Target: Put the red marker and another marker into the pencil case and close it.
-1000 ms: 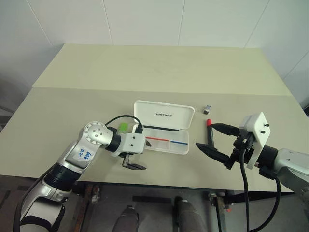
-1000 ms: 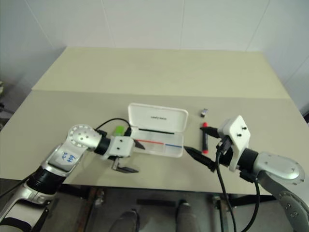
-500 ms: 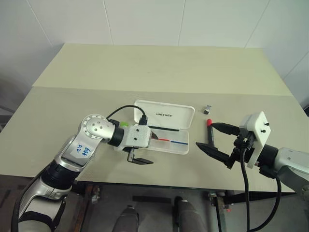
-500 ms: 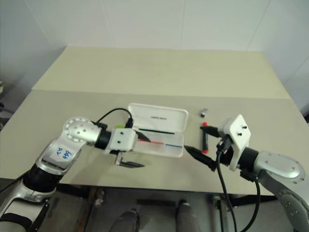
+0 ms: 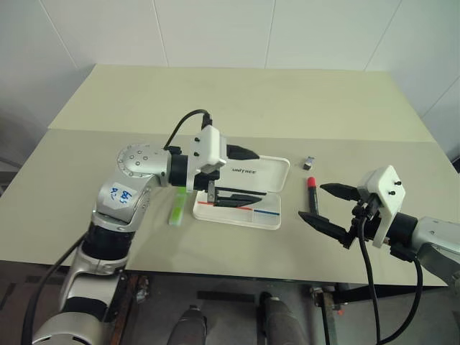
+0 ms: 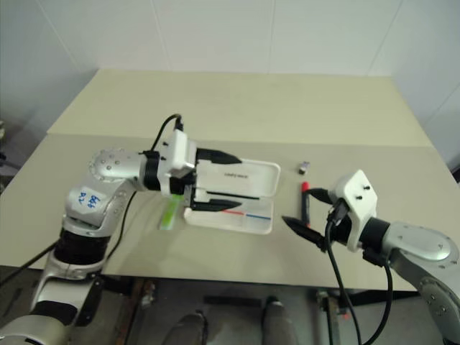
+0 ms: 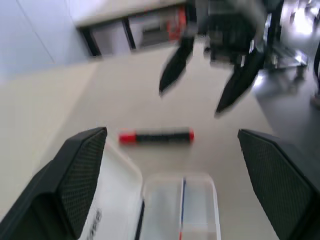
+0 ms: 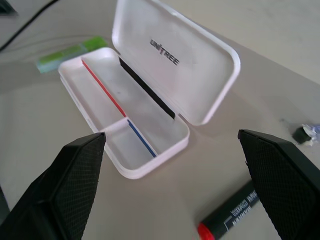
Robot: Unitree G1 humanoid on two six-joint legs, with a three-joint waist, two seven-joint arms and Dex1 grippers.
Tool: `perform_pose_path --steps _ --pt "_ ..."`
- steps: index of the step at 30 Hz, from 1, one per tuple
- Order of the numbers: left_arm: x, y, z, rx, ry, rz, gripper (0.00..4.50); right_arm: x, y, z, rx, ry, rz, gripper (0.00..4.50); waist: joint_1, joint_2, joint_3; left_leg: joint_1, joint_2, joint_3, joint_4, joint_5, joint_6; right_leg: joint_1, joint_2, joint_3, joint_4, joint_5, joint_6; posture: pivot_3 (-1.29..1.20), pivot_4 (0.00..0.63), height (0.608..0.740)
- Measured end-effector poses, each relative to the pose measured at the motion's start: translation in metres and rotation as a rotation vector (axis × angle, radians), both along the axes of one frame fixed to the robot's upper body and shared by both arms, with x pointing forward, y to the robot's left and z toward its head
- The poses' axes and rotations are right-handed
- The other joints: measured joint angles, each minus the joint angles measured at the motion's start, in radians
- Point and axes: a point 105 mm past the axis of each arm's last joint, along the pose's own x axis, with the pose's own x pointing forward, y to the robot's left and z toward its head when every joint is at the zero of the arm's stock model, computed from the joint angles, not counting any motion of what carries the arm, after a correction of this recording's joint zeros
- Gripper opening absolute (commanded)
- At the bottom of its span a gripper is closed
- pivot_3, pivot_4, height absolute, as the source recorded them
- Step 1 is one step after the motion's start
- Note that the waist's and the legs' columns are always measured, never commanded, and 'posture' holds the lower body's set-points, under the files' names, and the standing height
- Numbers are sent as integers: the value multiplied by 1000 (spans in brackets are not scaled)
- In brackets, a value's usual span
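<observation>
Currently listed: slim black red-capped marker (image 5: 312, 195) on table beside open white hard-plastic pencil case (image 5: 241, 209); flat pale-green highlighter (image 5: 177, 206) on its other side. Likely light, slippery; grip mid-barrel. Left gripper (image 5: 237, 176), right gripper (image 5: 332, 209): jaws apart, empty.

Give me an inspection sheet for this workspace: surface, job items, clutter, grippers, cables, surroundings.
Surface: pale beige table, a seam running across it.
Job's things: white hard plastic pencil case lies open, tray empty; slim black marker with red cap on the table to the case's right; chunky light green marker on the table at the case's left.
Clutter: small grey-black object beyond the red-capped marker.
Grippers: left gripper open, above the case, holding nothing; right gripper open beside the red-capped marker, holding nothing.
Cables: black cable loops over the left wrist; another hangs from the right.
Surroundings: white tiled wall.
</observation>
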Motion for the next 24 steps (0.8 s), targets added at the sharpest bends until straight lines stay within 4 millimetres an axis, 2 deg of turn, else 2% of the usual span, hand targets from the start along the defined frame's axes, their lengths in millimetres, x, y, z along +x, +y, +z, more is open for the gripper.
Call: perform_pose_path --steps 2,7,15,20,24 --pt "-4 1 -5 -31 13 -35 4469 5 -5 -5 -17 16 -48 4500 -2 0 0 0 0 1 0 0 0 0 0 1 0 0 0 0 150 740" --pt "-14 3 -30 -63 90 -96 4469 13 -9 -16 -32 19 -126 4500 1 0 0 0 0 1 1 0 0 0 0 1 0 0 0 0 150 740" --pt "-22 -3 -49 -58 113 -121 4469 37 -1 -20 53 18 -272 4500 -1 0 0 1 0 1 0 0 0 0 0 1 0 1 -1 0 150 740" --pt "-20 -10 -51 -71 123 -106 4469 56 -14 -45 40 98 -452 4500 3 0 0 1 0 1 0 0 0 -1 0 1 0 1 -1 0 150 740" --pt "-19 -12 -49 -87 119 -97 4469 59 -11 -44 58 89 -468 4500 0 1 0 1 0 1 0 0 0 -1 0 1 0 2 0 0 150 740"
